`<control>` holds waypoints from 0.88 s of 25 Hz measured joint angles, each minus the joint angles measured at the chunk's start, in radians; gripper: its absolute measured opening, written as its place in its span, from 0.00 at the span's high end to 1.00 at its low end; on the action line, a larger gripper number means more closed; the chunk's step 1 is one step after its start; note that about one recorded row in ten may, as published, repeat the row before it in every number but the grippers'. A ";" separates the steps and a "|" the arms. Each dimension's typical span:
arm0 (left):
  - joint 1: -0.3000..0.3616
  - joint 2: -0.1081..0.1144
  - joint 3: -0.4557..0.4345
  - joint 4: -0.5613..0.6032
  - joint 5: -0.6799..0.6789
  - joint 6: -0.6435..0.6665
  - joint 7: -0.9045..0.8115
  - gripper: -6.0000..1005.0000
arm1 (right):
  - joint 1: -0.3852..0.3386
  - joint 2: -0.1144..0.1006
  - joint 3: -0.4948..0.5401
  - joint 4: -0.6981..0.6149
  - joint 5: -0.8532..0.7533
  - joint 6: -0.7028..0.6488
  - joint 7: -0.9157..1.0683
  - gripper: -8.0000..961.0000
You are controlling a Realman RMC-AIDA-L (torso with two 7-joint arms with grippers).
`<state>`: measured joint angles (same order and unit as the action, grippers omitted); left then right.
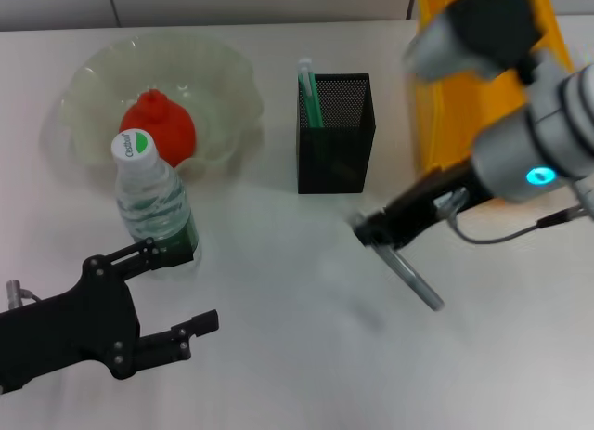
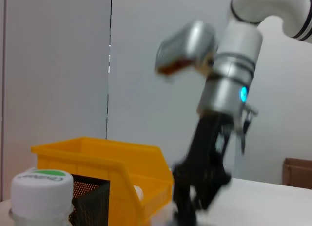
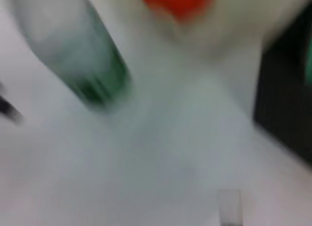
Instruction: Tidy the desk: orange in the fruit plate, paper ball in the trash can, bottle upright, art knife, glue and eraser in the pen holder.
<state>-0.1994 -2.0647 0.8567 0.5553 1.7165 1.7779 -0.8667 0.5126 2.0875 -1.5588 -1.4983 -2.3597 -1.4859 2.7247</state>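
Fingers (image 1: 376,233) of right arm grip glue (image 1: 415,280) beside pen holder (image 1: 335,133).

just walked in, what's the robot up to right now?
Desk tidy, part done. The orange sits in the fruit plate, the bottle stands upright, and the art knife is in the pen holder. The right gripper holds the grey glue by one end above the desk, between the pen holder and the yellow trash can. The left gripper is open beside the bottle, holding nothing.
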 joint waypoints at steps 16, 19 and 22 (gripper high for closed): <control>0.006 0.000 0.002 0.000 0.000 0.001 0.000 0.22 | -0.185 -0.003 0.272 0.370 1.061 0.296 -1.212 0.83; 0.006 -0.001 0.002 0.000 0.005 0.001 0.000 0.22 | -0.115 -0.006 0.280 0.558 1.146 0.300 -1.353 0.83; 0.005 -0.001 0.002 0.000 0.011 0.001 0.000 0.22 | -0.048 -0.005 0.298 0.707 1.155 0.307 -1.461 0.83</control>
<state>-0.1942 -2.0661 0.8591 0.5554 1.7270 1.7791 -0.8667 0.4647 2.0827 -1.2605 -0.7917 -1.2050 -1.1789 1.2641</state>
